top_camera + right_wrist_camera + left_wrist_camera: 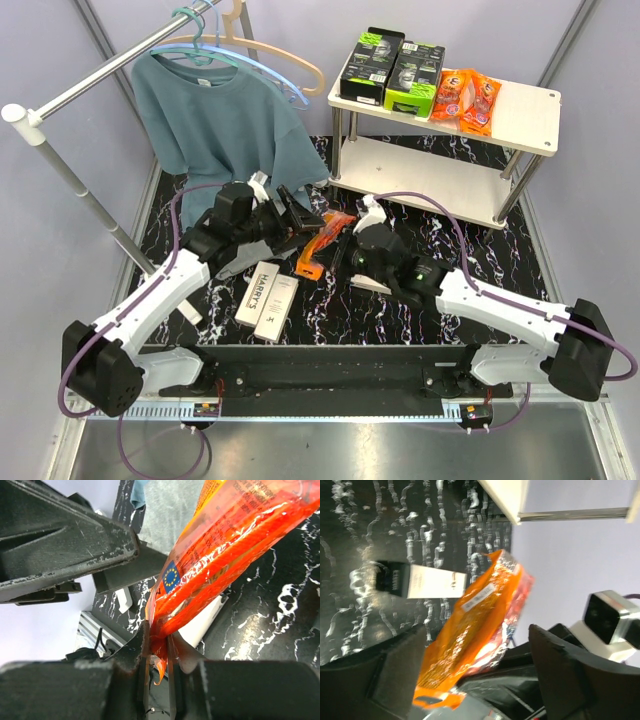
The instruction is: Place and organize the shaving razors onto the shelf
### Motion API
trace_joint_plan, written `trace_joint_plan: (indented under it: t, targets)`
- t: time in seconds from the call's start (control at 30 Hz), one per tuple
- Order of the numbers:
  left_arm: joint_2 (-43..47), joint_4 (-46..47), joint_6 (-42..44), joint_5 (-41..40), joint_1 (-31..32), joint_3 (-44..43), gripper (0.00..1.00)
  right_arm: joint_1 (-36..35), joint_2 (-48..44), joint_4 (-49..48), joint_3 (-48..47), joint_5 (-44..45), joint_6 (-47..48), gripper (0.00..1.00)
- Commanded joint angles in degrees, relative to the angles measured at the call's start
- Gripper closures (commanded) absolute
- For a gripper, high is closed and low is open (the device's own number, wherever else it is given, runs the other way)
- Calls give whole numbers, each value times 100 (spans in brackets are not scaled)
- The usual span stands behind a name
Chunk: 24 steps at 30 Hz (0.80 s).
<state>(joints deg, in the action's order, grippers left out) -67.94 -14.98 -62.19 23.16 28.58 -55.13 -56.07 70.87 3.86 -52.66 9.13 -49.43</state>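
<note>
Orange flat plastic razor blister pack (227, 545), probably light and slippery: right gripper (157, 647) pinches its edge, left gripper (477, 647) gapes open.

Robot lab test cell, dressed up as a mock shop corner. Plain lilac partition panels (60, 60). Left arm (150, 300) and right arm (500, 305) bolted to slotted aluminium rail (330, 410) at black marbled table (330, 318). Props: clothes rail (110, 62) with T-shirt (220, 120), small shelf (525, 115) of boxed razors (395, 70).
</note>
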Motion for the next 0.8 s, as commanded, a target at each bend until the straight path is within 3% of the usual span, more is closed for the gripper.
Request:
trace_joint_plan:
  t: [0.0,0.07,0.37,0.77]
  targets:
    - [228,-645,681,-442,16,-454,7,9,-258,176,-42,239,39,92]
    - [238,-934,805,-627,8,-559,1,9,-319,264,-60,274,4,92]
    - [194,-1840,1482,-1278,7,-850,1,17,-618,835,-332,344,56,92]
    - [18,-3220,2106,-2973,-1,-973,1,17,-943,1635,-754,476,206,91]
